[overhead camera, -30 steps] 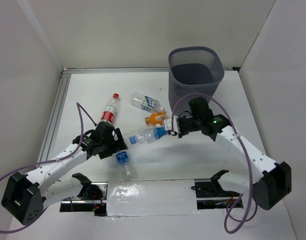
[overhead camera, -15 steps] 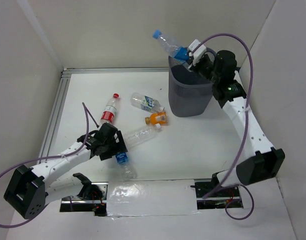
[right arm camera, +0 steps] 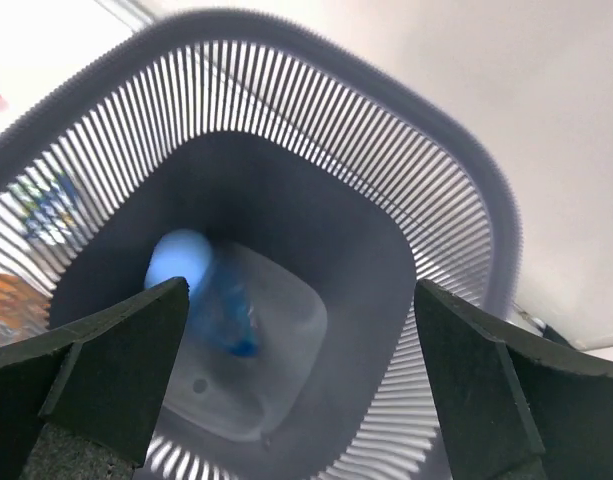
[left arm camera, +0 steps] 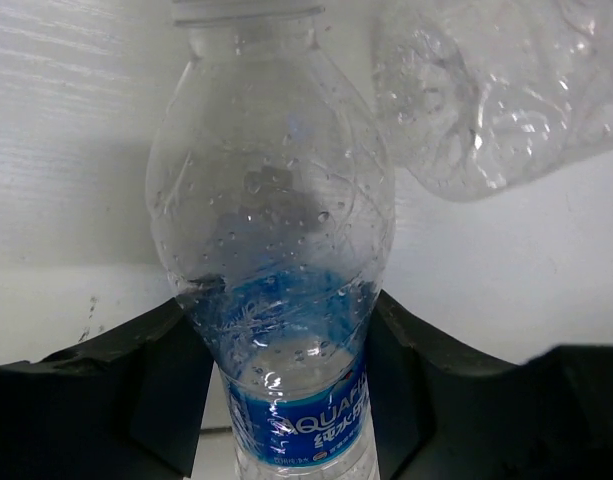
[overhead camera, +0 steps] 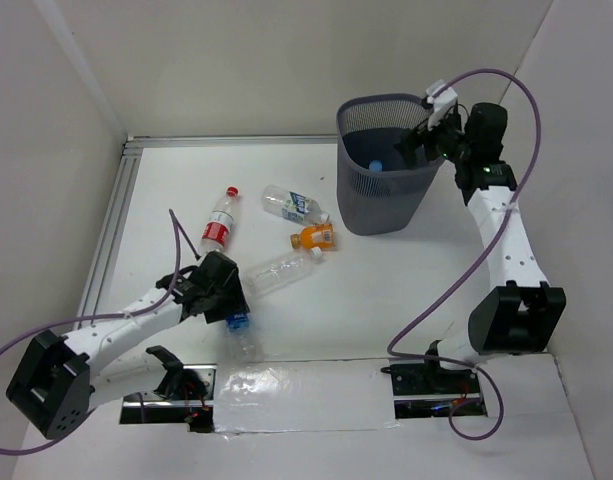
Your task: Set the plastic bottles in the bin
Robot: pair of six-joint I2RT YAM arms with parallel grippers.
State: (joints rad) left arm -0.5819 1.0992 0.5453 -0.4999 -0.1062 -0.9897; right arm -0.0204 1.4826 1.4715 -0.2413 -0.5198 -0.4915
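The bin (overhead camera: 386, 200) stands at the back right. My right gripper (overhead camera: 422, 138) hangs open over its rim, and one blue-capped bottle (overhead camera: 376, 164) is inside, blurred in the right wrist view (right arm camera: 211, 290) below the open gripper (right arm camera: 296, 370). My left gripper (overhead camera: 232, 310) is shut on a blue-labelled clear bottle (overhead camera: 246, 342) lying near the front; its fingers (left arm camera: 156, 390) press both sides of that bottle (left arm camera: 276, 250). On the table lie a red-labelled bottle (overhead camera: 218, 222), a clear blue-labelled bottle (overhead camera: 291, 204), a stubby orange bottle (overhead camera: 314, 238) and a clear bottle (overhead camera: 278, 272).
The clear bottle (left arm camera: 496, 90) lies just beyond the held one, nearly touching it. A metal rail (overhead camera: 111, 225) runs along the table's left edge. White walls close in the back and both sides. A taped strip (overhead camera: 296, 390) lies between the arm bases.
My right arm lifted a blue-capped bottle from the table middle to above the bin and opened; the bottle now is inside. My left gripper closed on the blue-labelled bottle.
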